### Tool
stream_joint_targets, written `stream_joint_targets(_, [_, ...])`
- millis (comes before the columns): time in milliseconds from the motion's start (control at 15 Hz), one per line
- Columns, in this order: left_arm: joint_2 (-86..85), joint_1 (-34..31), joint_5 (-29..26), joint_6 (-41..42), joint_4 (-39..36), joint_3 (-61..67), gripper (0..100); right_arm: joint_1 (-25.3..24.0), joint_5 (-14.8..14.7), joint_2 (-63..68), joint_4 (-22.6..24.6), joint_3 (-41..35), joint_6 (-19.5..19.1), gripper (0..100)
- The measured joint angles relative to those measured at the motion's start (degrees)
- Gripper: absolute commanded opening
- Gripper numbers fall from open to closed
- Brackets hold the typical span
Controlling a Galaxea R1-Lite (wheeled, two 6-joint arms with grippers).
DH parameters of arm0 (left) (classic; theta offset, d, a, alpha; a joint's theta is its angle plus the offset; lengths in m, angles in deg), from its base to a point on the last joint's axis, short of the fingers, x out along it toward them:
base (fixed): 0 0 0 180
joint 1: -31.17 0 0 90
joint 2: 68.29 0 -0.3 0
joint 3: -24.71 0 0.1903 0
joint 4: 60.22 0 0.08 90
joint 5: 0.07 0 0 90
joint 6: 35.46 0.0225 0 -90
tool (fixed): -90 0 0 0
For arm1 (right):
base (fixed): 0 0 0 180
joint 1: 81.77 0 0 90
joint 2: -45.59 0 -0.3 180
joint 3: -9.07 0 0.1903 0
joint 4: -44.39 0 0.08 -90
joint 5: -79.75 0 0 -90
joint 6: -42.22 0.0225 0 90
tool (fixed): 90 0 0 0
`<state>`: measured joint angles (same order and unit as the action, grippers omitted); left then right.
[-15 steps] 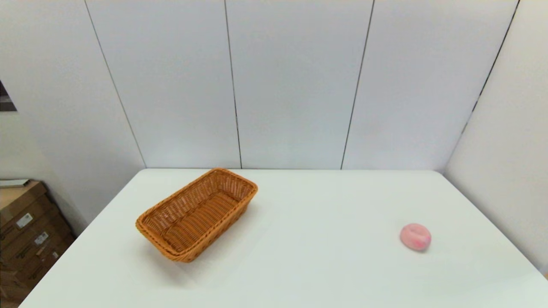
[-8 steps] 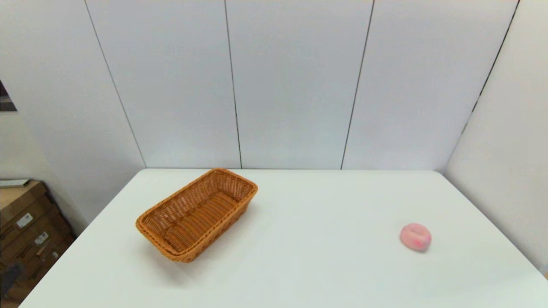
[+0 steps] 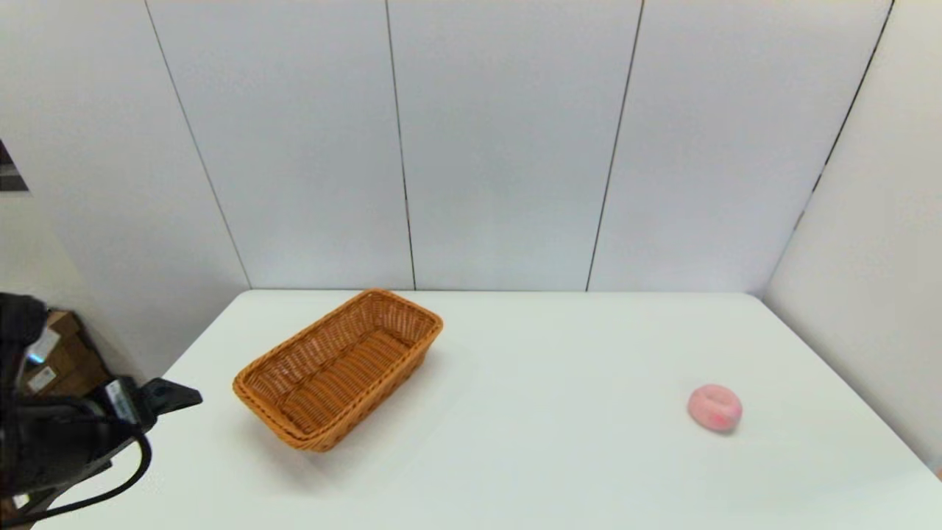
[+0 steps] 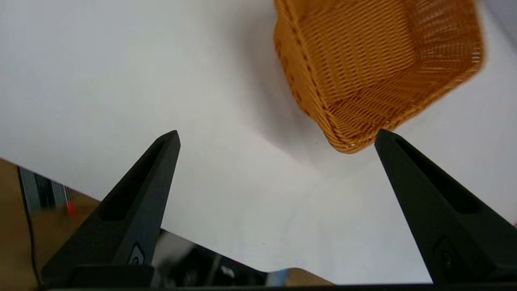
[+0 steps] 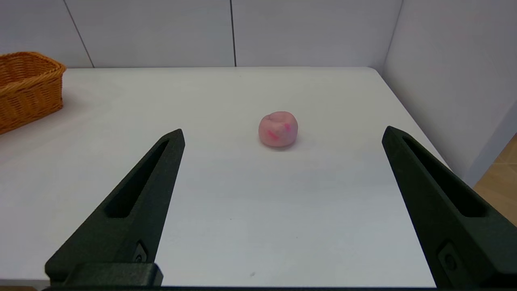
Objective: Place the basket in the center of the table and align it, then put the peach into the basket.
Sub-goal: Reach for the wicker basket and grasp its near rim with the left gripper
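The orange-brown wicker basket (image 3: 335, 372) sits empty at the back left of the white table (image 3: 530, 434), turned at an angle to the table's edges. The pale-pink peach (image 3: 714, 407) lies far off on the right side. My left gripper (image 3: 180, 397) hovers over the table's left edge, just left of the basket's near corner; in its wrist view the left gripper (image 4: 278, 133) is open and empty, with the basket (image 4: 375, 68) close ahead. The right gripper (image 5: 283, 129) is out of the head view, open and empty at the near edge, facing the peach (image 5: 278, 128).
Cardboard boxes (image 3: 62, 346) stand on the floor beyond the table's left edge, behind my left arm. Grey wall panels (image 3: 508, 147) close the back, and another wall (image 3: 868, 258) runs along the right side. The basket's end (image 5: 28, 89) shows at the edge of the right wrist view.
My left arm has come up into the head view at the table's left edge, toward the basket. Neither the basket nor the peach has moved.
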<state>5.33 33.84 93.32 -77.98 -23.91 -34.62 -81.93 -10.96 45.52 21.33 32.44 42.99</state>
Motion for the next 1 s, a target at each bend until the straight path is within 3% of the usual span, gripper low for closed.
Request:
stream_joint_targets(333, [17.42,5.16,-6.83,-13.7,5.49,-12.57,100,0.0,-0.02,0.0,0.0,0.0,0.0,100])
stream_joint_targets(1000, [35.47,3.66,-9.51,-15.93,5.3,-21.33,100,0.0,-0.06,0.0,0.02,0.0,0.09,100])
